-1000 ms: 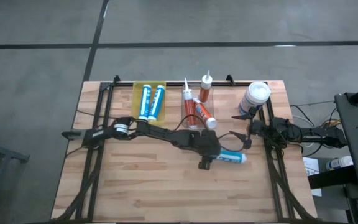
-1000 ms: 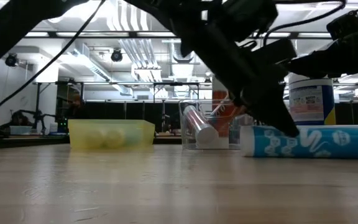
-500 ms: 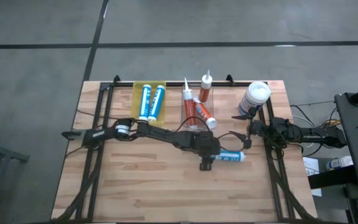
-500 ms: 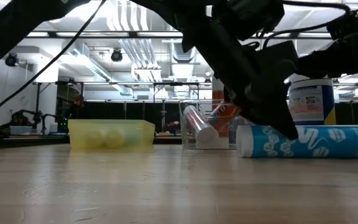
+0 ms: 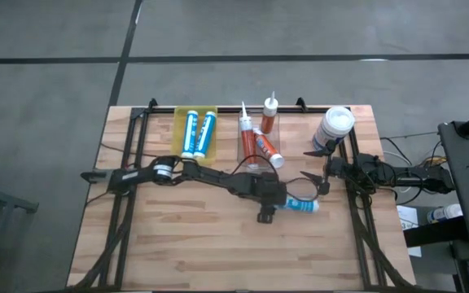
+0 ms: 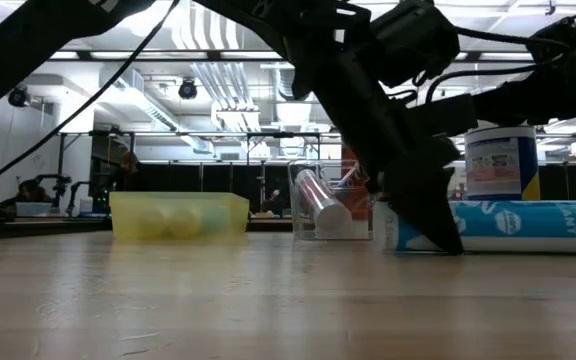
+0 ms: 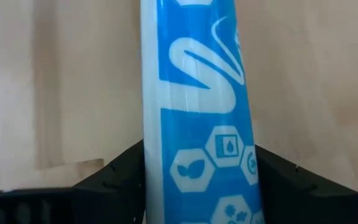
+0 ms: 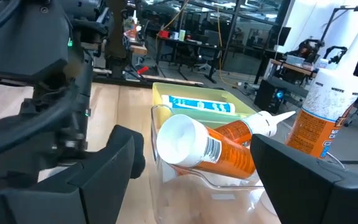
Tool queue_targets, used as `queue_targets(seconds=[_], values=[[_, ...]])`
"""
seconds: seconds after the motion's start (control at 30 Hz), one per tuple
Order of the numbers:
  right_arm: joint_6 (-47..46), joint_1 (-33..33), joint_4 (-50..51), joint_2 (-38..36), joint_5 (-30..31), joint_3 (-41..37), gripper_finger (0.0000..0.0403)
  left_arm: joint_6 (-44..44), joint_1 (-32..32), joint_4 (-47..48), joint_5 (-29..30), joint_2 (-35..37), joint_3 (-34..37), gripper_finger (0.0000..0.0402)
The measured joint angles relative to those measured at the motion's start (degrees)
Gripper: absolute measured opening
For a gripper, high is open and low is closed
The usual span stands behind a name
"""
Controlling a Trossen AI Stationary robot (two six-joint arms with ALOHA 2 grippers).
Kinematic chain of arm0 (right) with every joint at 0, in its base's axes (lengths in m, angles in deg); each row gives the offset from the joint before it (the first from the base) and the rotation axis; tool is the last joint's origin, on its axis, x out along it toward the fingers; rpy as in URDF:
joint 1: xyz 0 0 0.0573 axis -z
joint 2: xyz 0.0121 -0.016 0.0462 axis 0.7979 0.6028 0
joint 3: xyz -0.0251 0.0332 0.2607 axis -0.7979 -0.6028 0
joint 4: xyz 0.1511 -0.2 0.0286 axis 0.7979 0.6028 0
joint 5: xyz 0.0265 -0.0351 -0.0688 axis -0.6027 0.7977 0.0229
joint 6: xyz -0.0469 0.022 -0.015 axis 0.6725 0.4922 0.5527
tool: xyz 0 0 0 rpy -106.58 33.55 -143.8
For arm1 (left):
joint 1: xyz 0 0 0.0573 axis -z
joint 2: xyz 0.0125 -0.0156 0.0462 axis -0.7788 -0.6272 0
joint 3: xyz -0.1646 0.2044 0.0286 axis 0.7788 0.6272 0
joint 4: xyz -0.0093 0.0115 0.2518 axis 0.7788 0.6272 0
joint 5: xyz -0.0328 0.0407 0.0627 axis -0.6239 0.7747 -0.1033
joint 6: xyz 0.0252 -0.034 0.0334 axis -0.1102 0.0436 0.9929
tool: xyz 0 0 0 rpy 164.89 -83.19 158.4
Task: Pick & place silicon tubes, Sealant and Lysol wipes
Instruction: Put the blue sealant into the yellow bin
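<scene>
Left wrist view alone shows left end effector clasping blue tube

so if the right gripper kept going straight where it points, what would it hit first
Probably the orange tube lying in the clear tray dead ahead of the open right gripper; depth is hard to judge.

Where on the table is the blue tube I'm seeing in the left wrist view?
Observer: The blue-and-white tube lies flat, right of the table's centre, with the left pincer closed on one end.
Operator: Is it off the wood?
Observer: No, the low view shows it resting on the table.
Operator: Where's the other arm?
Observer: The right pincer hangs open between the tube and the Lysol wipes.
</scene>
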Motion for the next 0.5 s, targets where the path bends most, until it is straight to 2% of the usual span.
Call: queue_targets(seconds=[0.07, 0.23, 0.37, 0.5], values=[[0.0, 0.0, 0.0, 0.0, 0.0, 0.0, 0.032, 3.09, 0.65, 1.25, -1.22, 0.83, 0.09, 0.021], [0.0, 0.0, 0.0, 0.02, 0.0, 0.0, 0.032, 8.14, 3.17, 2.24, -2.04, 2.49, 0.26, 0.021], [0.0, -0.01, 0.0, 0.02, 0.0, 0.0, 0.032, 8.43, 4.7, 3.89, -2.94, 4.15, 0.48, 0.021], [0.0, 0.0, 0.0, 0.02, 0.0, 0.0, 0.032, 9.02, 7.0, 6.67, 0.75, 6.37, 0.74, 0.021]])
